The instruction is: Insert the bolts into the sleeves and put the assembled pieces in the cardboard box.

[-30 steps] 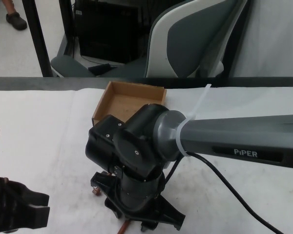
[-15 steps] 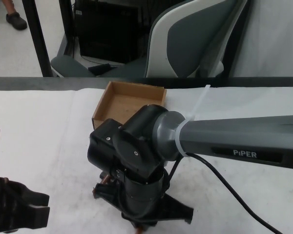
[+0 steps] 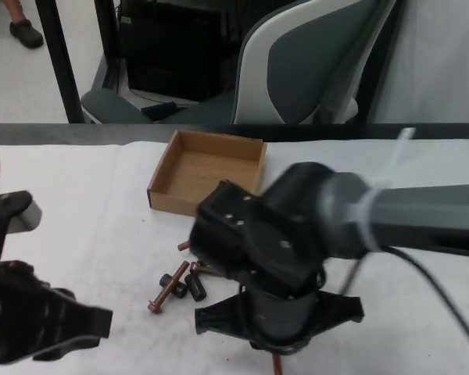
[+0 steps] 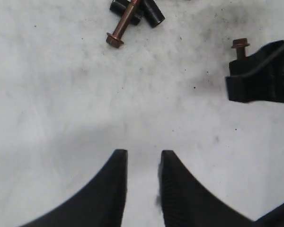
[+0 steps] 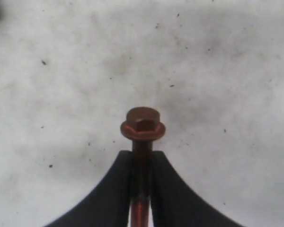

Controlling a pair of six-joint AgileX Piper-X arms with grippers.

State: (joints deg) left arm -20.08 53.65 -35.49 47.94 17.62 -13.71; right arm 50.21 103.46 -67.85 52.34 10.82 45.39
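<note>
A white-covered bench (image 3: pixel 78 203) is filling the foreground, with an office chair (image 3: pixel 313 62) standing beyond its far edge.

The cardboard box (image 3: pixel 166 197) is sitting at the middle of the far edge, and its floor is showing brown. By my reading an assembled piece is in it already, mostly hidden behind the right wrist, so the task is looking partly done: more inserting and boxing is left to do.

The right arm (image 3: pixel 422 215) is stretching in from the right edge across the middle of the bench, its wrist turned down over the near-middle area. The right gripper (image 5: pixel 141 153) is pinching one copper bolt (image 5: pixel 143 124) by the shank, the flanged head sticking out past the fingertips and hanging just above the cloth.

The left gripper (image 4: pixel 142 153) is hovering low over the near left corner. Its fingers are standing slightly parted with nothing between them.

Between the box and the near edge, a loose bolt (image 4: pixel 124 23) is lying among short black sleeves (image 4: pixel 152 13). It is crossing one of them, and I cannot tell whether it is threaded through. More copper bolts (image 3: pixel 199 269) are lying just beside these, partly hidden by the right wrist.
</note>
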